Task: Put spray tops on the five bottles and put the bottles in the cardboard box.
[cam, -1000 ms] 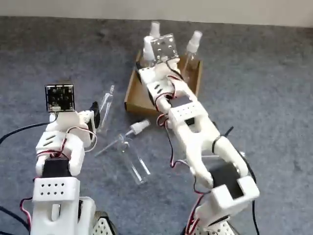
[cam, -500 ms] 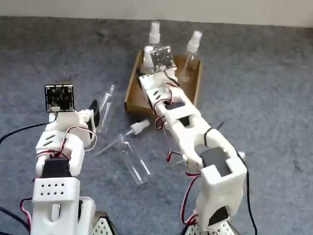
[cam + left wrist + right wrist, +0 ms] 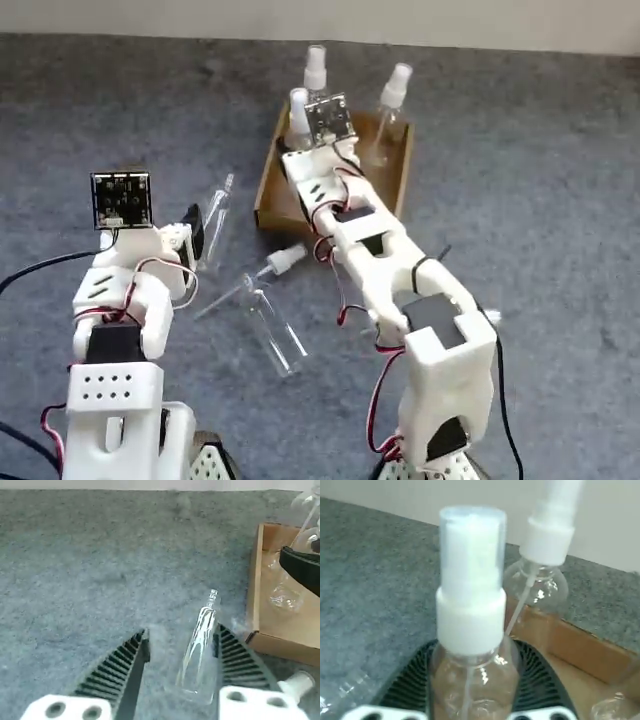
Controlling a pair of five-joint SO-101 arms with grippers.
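My right gripper [image 3: 472,656] is shut on a clear bottle with a white spray top [image 3: 470,600], held upright in the left side of the cardboard box [image 3: 268,185]. That bottle [image 3: 299,112] stands beside two other capped bottles in the box, one at the back [image 3: 317,68] and one on the right [image 3: 393,100]. My left gripper [image 3: 181,635] is part open above the carpet, with a topless bottle [image 3: 199,645] lying beyond its fingers [image 3: 122,667]. Between the arms lie a second topless bottle [image 3: 277,332] and a loose spray top [image 3: 283,260].
Grey carpet [image 3: 520,200] covers the whole surface. The right arm [image 3: 385,250] stretches from the front edge to the box. The box wall [image 3: 255,585] is just right of the left gripper, and the loose spray top [image 3: 298,682] lies near it.
The right arm has lowered, bringing its capped bottle down into the box's left side. The left arm and the things on the carpet have not moved.
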